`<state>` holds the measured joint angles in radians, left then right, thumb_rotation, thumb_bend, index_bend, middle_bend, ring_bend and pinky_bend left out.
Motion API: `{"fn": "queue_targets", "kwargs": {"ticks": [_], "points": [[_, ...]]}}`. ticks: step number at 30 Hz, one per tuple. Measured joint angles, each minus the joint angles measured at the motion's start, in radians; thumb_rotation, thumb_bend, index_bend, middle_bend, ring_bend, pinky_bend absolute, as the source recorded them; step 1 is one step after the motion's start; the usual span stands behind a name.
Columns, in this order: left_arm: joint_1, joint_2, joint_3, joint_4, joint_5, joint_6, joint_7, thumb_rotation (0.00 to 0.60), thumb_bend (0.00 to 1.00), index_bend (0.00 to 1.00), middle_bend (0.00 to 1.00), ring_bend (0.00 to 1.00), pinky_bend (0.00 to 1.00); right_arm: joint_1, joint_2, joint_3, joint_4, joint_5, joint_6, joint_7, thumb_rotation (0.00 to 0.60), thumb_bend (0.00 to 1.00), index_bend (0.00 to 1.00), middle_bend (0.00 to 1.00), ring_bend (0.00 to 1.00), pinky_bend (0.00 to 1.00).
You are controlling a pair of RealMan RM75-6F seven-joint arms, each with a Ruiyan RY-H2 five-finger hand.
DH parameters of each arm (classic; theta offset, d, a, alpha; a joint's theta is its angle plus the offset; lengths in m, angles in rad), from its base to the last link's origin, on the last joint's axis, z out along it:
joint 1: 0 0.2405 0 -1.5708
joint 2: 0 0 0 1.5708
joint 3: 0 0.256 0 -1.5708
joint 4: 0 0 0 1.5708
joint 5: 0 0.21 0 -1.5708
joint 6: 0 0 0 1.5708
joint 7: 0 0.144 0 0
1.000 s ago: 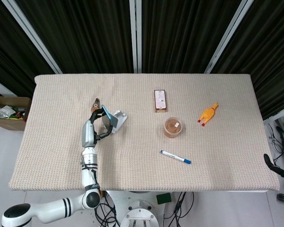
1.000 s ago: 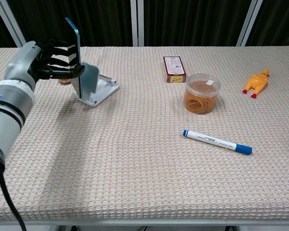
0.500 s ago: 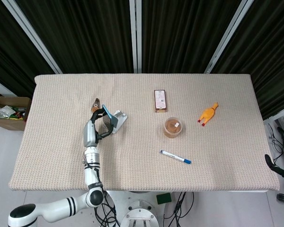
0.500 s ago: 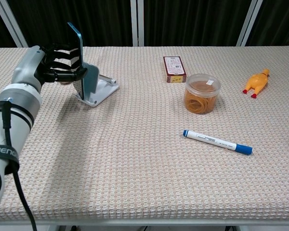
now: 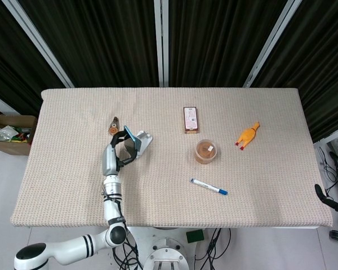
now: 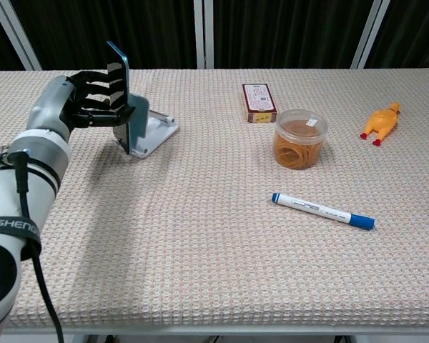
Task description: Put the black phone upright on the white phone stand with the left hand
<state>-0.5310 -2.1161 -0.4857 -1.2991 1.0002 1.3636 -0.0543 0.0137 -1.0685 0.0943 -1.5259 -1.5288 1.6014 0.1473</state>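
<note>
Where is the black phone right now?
Far left in the chest view: the left hand holds the black phone upright against the white phone stand.

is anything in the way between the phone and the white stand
Nothing visible blocks it. The left hand grips the black phone upright, right at the white phone stand. The small orange-and-brown object lies behind the stand, off the path.

White arm, black bands, grey-backed robot hand with black fingers.
</note>
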Motion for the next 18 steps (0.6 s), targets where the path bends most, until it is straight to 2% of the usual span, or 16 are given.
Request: {"fn": "queue_targets", "kwargs": {"ticks": [8, 18], "points": [[-0.006, 0.005, -0.033, -0.028, 0.007, 0.016, 0.011, 0.600, 0.31, 0.60, 0.75, 0.35, 0.21, 0.000, 0.000, 0.001, 0.003, 0.002, -0.001, 0.004, 0.600, 0.33, 0.00, 0.00, 0.00, 0.00], [-0.013, -0.012, -0.055, -0.073, -0.039, 0.015, 0.053, 0.600, 0.31, 0.60, 0.75, 0.35, 0.21, 0.001, -0.012, -0.004, 0.015, -0.002, -0.006, 0.010, 0.600, 0.33, 0.00, 0.00, 0.00, 0.00]]}}
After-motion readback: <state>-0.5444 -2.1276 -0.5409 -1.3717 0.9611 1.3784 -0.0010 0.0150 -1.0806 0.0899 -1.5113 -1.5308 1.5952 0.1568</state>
